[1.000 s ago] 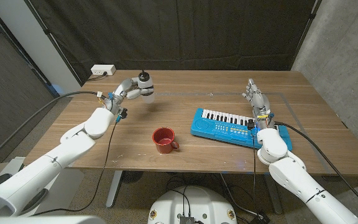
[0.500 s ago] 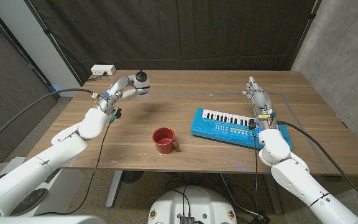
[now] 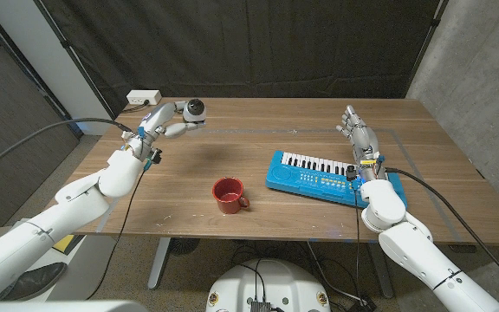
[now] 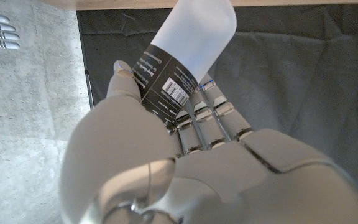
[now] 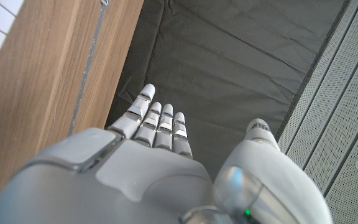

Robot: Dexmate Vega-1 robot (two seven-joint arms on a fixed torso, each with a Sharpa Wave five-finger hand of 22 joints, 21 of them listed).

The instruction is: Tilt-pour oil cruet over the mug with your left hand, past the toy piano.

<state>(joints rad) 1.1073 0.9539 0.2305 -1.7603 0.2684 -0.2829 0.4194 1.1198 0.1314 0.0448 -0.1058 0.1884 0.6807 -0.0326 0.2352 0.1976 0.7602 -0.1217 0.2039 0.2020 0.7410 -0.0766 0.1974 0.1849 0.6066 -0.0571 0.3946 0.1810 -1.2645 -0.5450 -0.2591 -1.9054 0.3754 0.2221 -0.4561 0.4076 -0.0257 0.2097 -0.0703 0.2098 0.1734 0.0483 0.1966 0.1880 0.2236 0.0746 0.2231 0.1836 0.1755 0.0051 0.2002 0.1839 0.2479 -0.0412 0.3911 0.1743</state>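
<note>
My left hand (image 3: pixel 167 124) grips the cruet (image 3: pixel 195 109) around its labelled body, fingers (image 4: pixel 211 118) wrapped over the black label and thumb on the other side. It hangs in the air at about eleven o'clock from the mug (image 3: pixel 229 195), tipped well off upright, over the far left of the tabletop (image 3: pixel 258 156). The mug stands well apart from it, near the front edge, and the piano (image 3: pixel 314 176) lies at three o'clock from the mug. My right hand (image 3: pixel 358 136) holds nothing, fingers straight and together, standing just beyond the piano's right end.

The frosted body looks smooth and stiff, probably glass or hard plastic, so I judge it slippery and breakable if dropped. The label band is the best place for grip; holding mid-body keeps the tilt controllable. I cannot tell how full it is.
</note>
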